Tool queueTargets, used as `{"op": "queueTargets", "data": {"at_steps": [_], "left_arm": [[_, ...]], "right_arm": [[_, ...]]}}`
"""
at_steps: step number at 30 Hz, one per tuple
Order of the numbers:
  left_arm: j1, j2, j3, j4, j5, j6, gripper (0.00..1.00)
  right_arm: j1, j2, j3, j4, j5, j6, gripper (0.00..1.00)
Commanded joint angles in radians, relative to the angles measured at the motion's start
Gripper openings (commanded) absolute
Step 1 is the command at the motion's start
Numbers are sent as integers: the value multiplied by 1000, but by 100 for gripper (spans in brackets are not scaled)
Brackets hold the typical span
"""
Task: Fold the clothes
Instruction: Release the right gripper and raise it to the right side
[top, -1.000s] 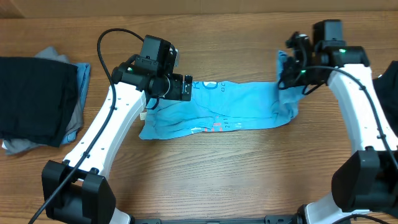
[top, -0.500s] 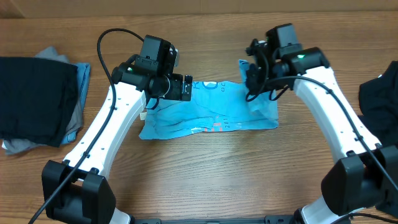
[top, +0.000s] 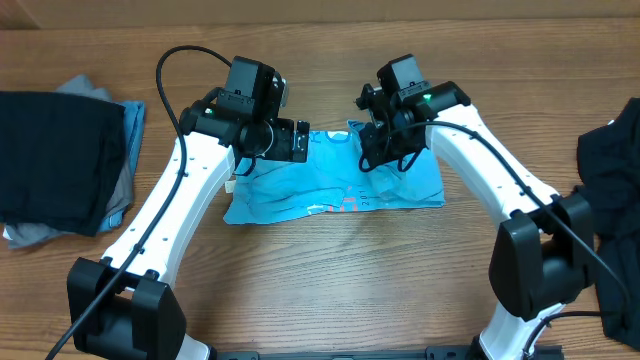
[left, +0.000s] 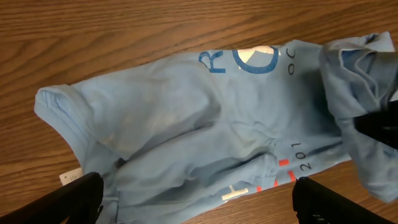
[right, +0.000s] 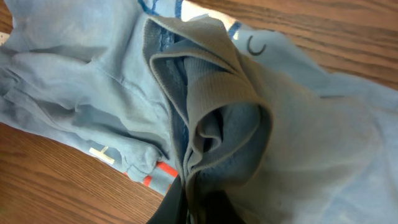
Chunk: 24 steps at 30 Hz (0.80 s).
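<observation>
Table (top: 400, 290): wood-grain; everything below is placed from the sky-blue T-shirt lying across its middle.

Sky-blue T-shirt (top: 300, 195): spread as a crumpled band. A second ago it reached well further right. That right end is now lifted and carried leftward over the shirt's own body, so the flat part is shorter.

Meaning for the task: this looks like a sideways fold in progress. The carried end is over the shirt's right-centre and has not yet been laid down, so I judge the fold partly made.

Dark stack (top: 55, 160): well left of the shirt, black over grey and blue, not touched.

Black garment (top: 610, 180): well right of the shirt, at the frame edge.

Right gripper (top: 385, 150): above the shirt's right-centre, having travelled left from beyond its right end. Its fingers are closed tight on a bunched, ribbed edge (right: 205, 93) of the shirt, and cloth hangs around them.

Left gripper (top: 300, 142): at the shirt's upper left part, in the same place as a second ago. Its fingers are spread wide and hold nothing. They do not touch the cloth.

Lettering (left: 239, 59): blue letters near the shirt's far edge.
</observation>
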Motion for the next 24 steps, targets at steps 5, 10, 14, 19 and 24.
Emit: {"op": "queueTargets", "data": {"at_steps": [5, 10, 14, 19, 24], "left_arm": [[-1, 4, -3, 1, -10, -10, 100], [-1, 4, -3, 1, -10, -10, 100], [-1, 4, -3, 1, -10, -10, 100], [-1, 4, -3, 1, -10, -10, 100], [-1, 4, -3, 2, -10, -10, 100]], "right_arm": [[19, 30, 19, 36, -63, 64, 13], [19, 30, 19, 37, -63, 72, 44], [21, 30, 19, 52, -65, 95, 66], [-2, 12, 34, 75, -74, 107, 65], [-50, -3, 34, 20, -57, 113, 58]]}}
